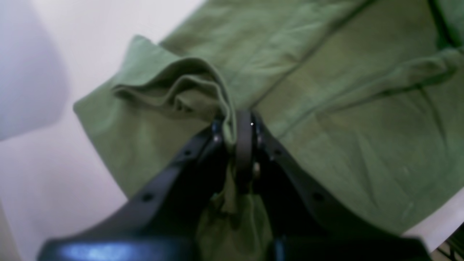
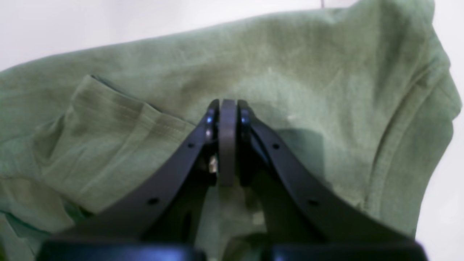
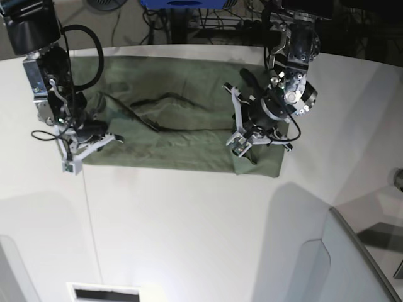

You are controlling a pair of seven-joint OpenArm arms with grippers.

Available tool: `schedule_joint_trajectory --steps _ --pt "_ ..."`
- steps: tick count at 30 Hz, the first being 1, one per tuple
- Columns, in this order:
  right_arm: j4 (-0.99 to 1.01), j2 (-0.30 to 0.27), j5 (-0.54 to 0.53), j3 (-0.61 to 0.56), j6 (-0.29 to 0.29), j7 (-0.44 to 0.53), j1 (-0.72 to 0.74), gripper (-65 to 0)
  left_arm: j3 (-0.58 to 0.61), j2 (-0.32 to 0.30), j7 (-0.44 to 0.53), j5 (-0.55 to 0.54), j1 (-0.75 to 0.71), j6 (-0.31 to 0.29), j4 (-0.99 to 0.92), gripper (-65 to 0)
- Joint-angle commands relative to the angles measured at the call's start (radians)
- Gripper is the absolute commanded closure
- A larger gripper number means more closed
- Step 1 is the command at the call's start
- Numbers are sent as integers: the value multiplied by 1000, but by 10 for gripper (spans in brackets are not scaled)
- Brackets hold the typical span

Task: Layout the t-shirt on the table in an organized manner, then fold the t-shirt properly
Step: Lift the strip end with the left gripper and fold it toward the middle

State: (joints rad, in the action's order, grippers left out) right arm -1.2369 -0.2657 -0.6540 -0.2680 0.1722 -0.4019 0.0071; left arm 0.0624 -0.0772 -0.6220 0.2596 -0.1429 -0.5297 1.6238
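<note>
The olive-green t-shirt (image 3: 176, 119) lies spread across the back of the white table (image 3: 189, 220), with a raised crease running through its middle. At its front right corner my left gripper (image 3: 240, 146) is shut on the cloth. In the left wrist view a fold of the t-shirt (image 1: 326, 108) runs into the left gripper (image 1: 237, 121) and hangs bunched behind its fingertips. My right gripper (image 3: 72, 158) is at the shirt's front left corner. In the right wrist view the right gripper (image 2: 227, 107) is shut just over the t-shirt (image 2: 290, 65), and no fold shows between its tips.
A grey translucent panel (image 3: 356, 258) stands at the front right of the table. Cables and equipment (image 3: 189, 12) crowd the space behind the table's far edge. A thin dark seam (image 3: 91, 226) runs down the tabletop at the left.
</note>
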Motion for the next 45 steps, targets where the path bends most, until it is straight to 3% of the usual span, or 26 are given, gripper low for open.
schedule_joint_trajectory --steps 1,12,18,45 --pt "-17 -8 -3 6 -6 18 17 -15 7 -3 7 -7 16 6 8 0" --pt "-17 -8 -3 6 -6 18 17 -15 83 0 12 -3 30 7 -33 0" --pt "-17 -8 -3 6 -6 18 17 -15 123 9 14 -4 55 69 -41 0" --pt "-17 -8 -5 8 -6 18 18 -15 204 20 14 -4 85 69 -121 0"
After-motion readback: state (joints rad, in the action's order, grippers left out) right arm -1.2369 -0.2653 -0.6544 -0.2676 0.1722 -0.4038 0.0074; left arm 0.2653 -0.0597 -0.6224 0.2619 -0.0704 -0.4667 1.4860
